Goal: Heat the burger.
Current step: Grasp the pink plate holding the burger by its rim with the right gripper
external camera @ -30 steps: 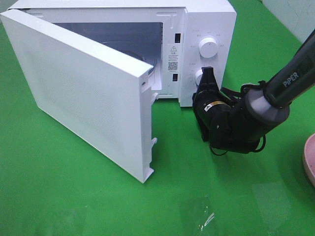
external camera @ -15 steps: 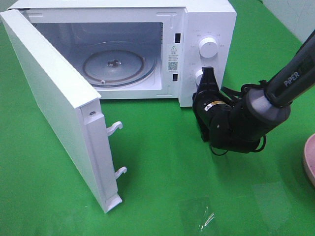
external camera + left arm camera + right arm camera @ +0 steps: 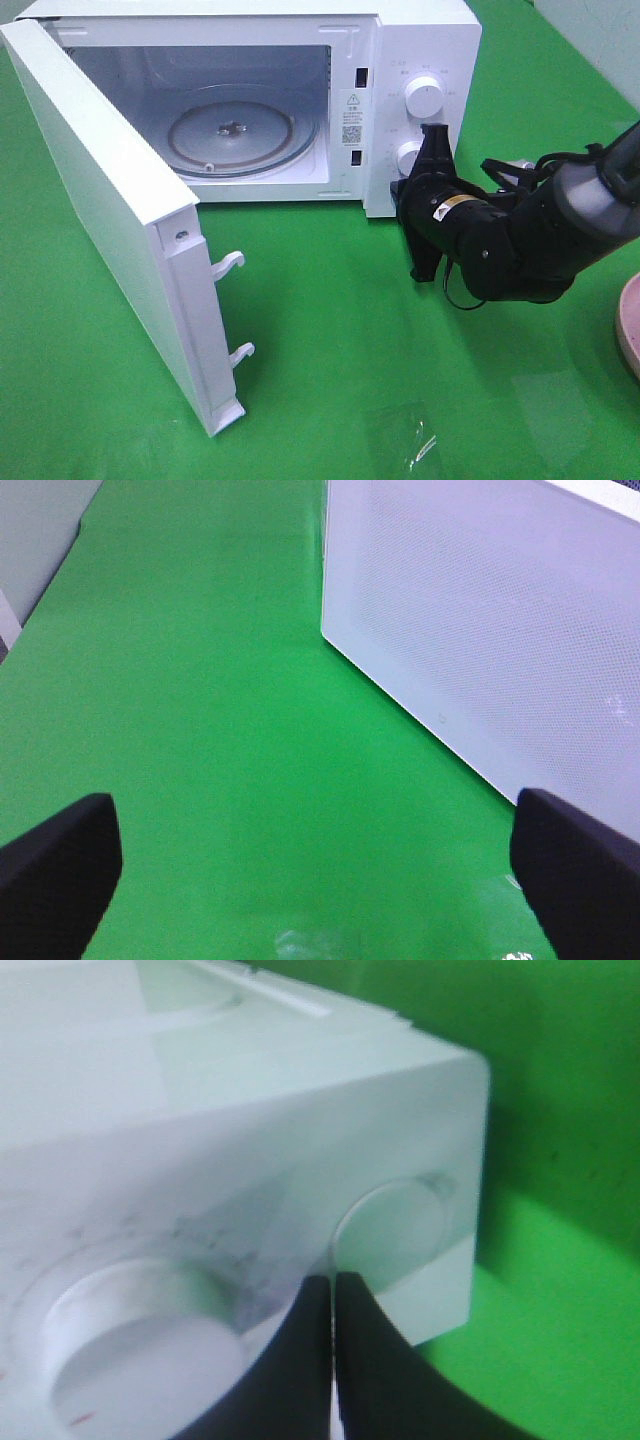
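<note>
Microwave door (image 3: 100, 200) open at frame left: I am holding the right gripper (image 3: 434, 140) pinched shut mid-right, the left gripper (image 3: 320, 870) spread, presumably fetching the unseen burger next.

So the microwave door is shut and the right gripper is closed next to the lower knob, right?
No, the microwave door stands wide open, as the exterior high view shows. The right gripper is closed next to the lower knob.
</note>
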Controlling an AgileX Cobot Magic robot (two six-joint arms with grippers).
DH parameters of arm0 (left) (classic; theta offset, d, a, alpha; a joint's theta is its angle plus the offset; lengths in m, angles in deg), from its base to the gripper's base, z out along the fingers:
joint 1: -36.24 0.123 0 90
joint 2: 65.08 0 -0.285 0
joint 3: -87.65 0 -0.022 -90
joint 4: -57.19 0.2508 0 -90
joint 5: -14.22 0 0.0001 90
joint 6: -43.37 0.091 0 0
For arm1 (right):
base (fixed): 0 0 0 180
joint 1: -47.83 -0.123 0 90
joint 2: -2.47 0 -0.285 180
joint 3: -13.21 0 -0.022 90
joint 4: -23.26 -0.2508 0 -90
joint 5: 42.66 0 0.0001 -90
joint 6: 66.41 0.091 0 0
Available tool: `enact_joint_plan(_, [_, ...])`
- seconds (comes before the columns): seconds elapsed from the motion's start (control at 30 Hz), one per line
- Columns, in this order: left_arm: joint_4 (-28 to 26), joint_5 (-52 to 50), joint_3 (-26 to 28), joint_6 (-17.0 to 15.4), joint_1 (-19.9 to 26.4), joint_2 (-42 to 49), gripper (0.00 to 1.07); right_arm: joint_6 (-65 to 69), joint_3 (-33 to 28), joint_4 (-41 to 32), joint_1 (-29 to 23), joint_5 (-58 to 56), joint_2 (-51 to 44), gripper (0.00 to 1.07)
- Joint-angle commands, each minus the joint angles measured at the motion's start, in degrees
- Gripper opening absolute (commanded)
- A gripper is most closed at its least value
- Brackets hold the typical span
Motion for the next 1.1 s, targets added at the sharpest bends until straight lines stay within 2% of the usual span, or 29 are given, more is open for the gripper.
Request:
enact_joint_plan(0.03, [0.2, -0.1, -0.1, -0.2, 0.1, 1.0, 0.98, 1.8, -2.2, 4.2, 0.1, -1.7, -3.7, 0.01])
enact_joint_plan(0.23, [0.2, -0.1, -0.1, -0.2, 0.1, 1.0, 0.98, 1.4, -4.8, 8.0, 0.1, -5.5, -6.9, 0.02])
enact_joint_plan(0.47, [0.2, -0.1, -0.1, -0.2, 0.1, 1.0, 0.98, -5.0, -7.0, 14.8, 0.1, -18.0, -14.0, 0.03])
enact_joint_plan(0.6, [0.2, -0.1, -0.1, -0.2, 0.1, 1.0, 0.98, -14.6, -6.9, 18.2, 0.2, -30.7, -19.5, 0.06])
enact_joint_plan(0.7, [0.2, -0.1, -0.1, -0.2, 0.1, 1.0, 0.98, -20.1, -6.9, 18.2, 0.2, -34.5, -21.4, 0.07])
enact_joint_plan(0.77, [0.2, -0.1, -0.1, -0.2, 0.1, 1.0, 0.98, -31.2, -6.9, 18.2, 0.2, -40.2, -24.3, 0.08])
enact_joint_plan(0.87, [0.2, -0.1, -0.1, -0.2, 0.1, 1.0, 0.98, -37.1, -6.9, 18.2, 0.2, -44.6, -26.0, 0.08])
enact_joint_plan(0.93, [0.2, -0.1, -0.1, -0.2, 0.1, 1.0, 0.98, -45.6, -6.9, 18.3, 0.3, -53.2, -29.2, 0.09])
enact_joint_plan(1.1, [0.2, -0.1, -0.1, -0.2, 0.1, 1.0, 0.98, -51.0, -6.9, 18.3, 0.3, -58.4, -30.9, 0.1])
